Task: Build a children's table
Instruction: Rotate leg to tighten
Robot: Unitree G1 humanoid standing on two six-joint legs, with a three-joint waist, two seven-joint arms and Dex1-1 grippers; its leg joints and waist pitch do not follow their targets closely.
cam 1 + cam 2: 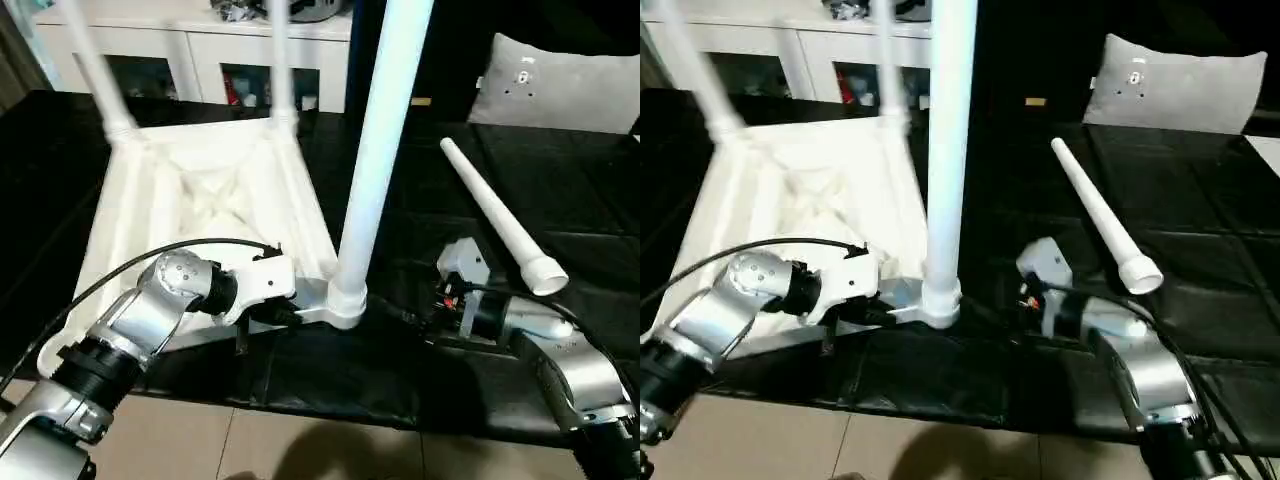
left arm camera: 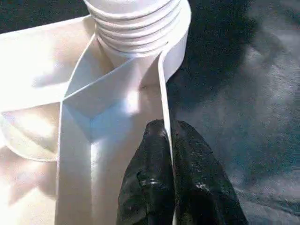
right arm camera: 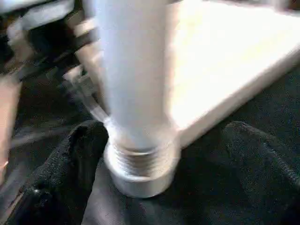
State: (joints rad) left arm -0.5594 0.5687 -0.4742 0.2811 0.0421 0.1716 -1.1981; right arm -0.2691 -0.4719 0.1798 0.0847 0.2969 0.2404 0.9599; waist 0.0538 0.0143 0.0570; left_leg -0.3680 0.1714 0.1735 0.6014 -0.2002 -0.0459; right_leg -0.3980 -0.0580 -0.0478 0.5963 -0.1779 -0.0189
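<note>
Plainly, the left end effector (image 2: 171, 187) pinches the tabletop (image 1: 200, 190) rim; the right end effector (image 3: 164, 159) gapes wide around the upright leg (image 1: 375, 150).

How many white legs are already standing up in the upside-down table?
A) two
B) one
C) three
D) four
C: two far legs and one near leg stand in the corners of the tabletop, while the fourth leg lies loose on the black surface beside it.
</note>
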